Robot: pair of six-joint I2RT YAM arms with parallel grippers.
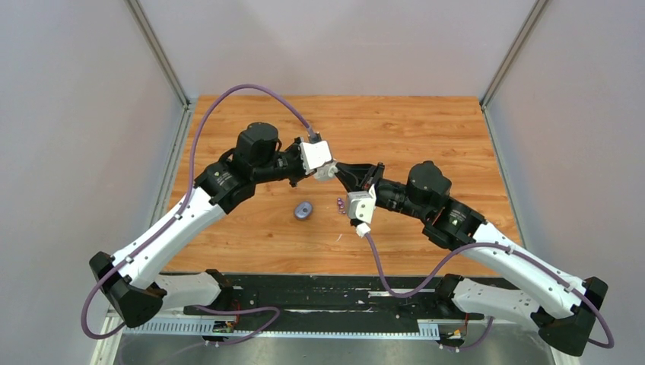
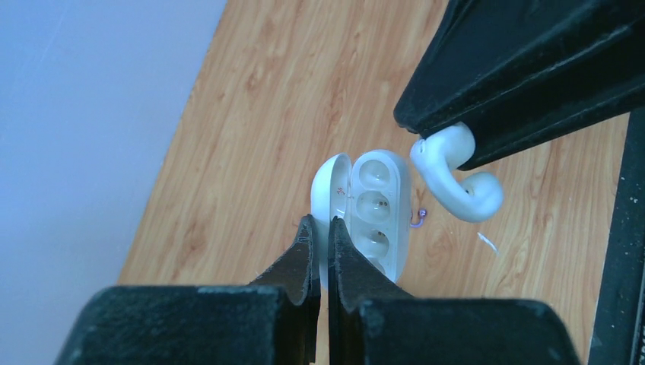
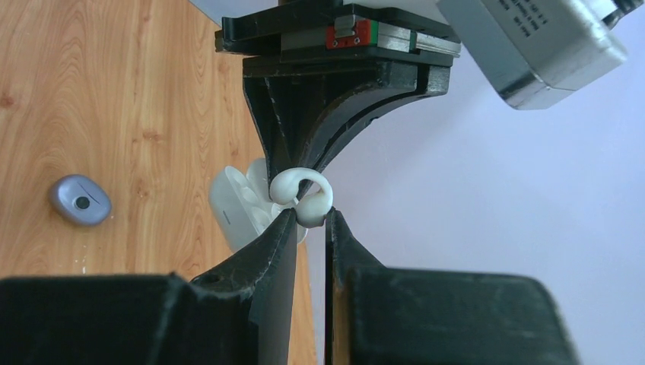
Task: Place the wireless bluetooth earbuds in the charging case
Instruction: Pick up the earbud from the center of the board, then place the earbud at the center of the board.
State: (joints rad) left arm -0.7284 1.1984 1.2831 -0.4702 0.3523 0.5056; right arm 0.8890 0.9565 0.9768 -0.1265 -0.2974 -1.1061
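Charging case in purple-grey (image 3: 80, 200), oval and shut, lies nearest on the wooden worktop (image 1: 426, 129), a little left of centre and toward the near edge. Just beyond it and to its right, apart from it, two small purple earbuds rest on the wood. Above the middle of the worktop the two arms meet tip to tip. The right hand (image 3: 310, 217) has its fingers pressed in on a white earbud (image 2: 456, 179), a glossy C-shaped piece with a rounded bulb at each end; it is pinched by one bulb and held off the worktop. The left hand (image 2: 320, 224) faces it, its fingers nearly together and pinching the end of a white charging case (image 2: 376, 201), also in the air; exactly where the pads bite is hidden. This case stands open, its lid (image 2: 331, 190) swung to one side and three rounded wells in a row showing in its body. The white earbud hangs just beside the open face of the case, very near but not inside any well; whether they touch cannot be told.
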